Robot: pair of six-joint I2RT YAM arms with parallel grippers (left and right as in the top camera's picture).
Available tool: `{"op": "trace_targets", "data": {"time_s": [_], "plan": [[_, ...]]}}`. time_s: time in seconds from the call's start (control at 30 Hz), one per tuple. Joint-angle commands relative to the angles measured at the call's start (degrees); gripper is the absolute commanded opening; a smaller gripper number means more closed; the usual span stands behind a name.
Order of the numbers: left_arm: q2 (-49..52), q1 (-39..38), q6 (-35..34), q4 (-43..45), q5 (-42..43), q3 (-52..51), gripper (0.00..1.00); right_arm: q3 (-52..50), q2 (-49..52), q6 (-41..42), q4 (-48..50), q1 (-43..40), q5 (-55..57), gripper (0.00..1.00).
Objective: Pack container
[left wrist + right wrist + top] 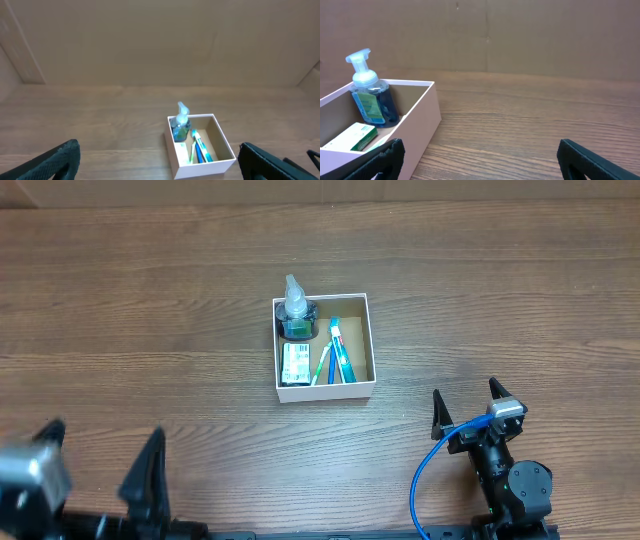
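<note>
Noting limits of view first: the left gripper (pixel 98 462) sits at the near-left corner of the table (pixel 150 300). Overhead it is blurred and cut off by the lower edge of the picture. Its own wrist view shows only the two dark fingers (pixel 57 161), at the bottom corners. Jaws spread wide, empty.

The right gripper (pixel 467 398) stands by the near edge, right of centre, with its arm partly cut off below. Jaws likewise spread, empty. A blue cable (pixel 425 470) loops from its wrist down out of view.

The container (pixel 325 392) rests at the middle of the table, well apart from both grippers. Contents:
- A pump bottle (pixel 296 313) with blue liquid stands upright in the far-left corner.
- A small green-and-white box (pixel 294 364) lies in the near-left corner, its print too small to read.
- Toothbrushes (pixel 338 352) lie on the floor just beside the box. Their blue and green handles overlap, so the count is uncertain.
- The right part of the brown floor is bare.

The right wrist view cuts off the container at the left edge, and its near wall hides only a little of the small box. In the left wrist view the small box is hard to make out behind the near wall. A plain cardboard wall (pixel 150 45) stands along the far edge of the table.
</note>
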Motion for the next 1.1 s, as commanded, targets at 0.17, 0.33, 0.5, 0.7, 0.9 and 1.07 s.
{"op": "trace_targets", "data": {"time_s": [0.17,0.33,0.5,0.7,0.9,1.07], "plan": [[-13.1,0.4,1.3,-4.3,-1.2,-1.0,1.00,-0.1,-0.6,-0.2,0.1,-0.3,-0.1,1.00],[-20.7,0.4,0.9,-6.5,-0.9,-6.2,1.00,-0.1,-0.6,-0.2,0.1,-0.3,-0.1,1.00],[-27.9,0.6,-0.9,-6.5,-0.9,-13.8,1.00,-0.1,-0.6,-0.2,0.1,-0.3,-0.1,1.00],[-34.7,1.4,-0.9,-6.5,-0.9,-23.1,1.00,-0.1,-0.6,-0.2,0.1,-0.3,-0.1,1.00],[-41.0,3.8,-0.7,-2.1,-2.0,-32.9,1.00,-0.1,-0.6,-0.2,0.1,-0.3,-0.1,1.00],[-40.9,4.1,-0.6,2.6,-2.1,-36.3,1.00,-0.1,-0.6,-0.2,0.1,-0.3,-0.1,1.00]]}}
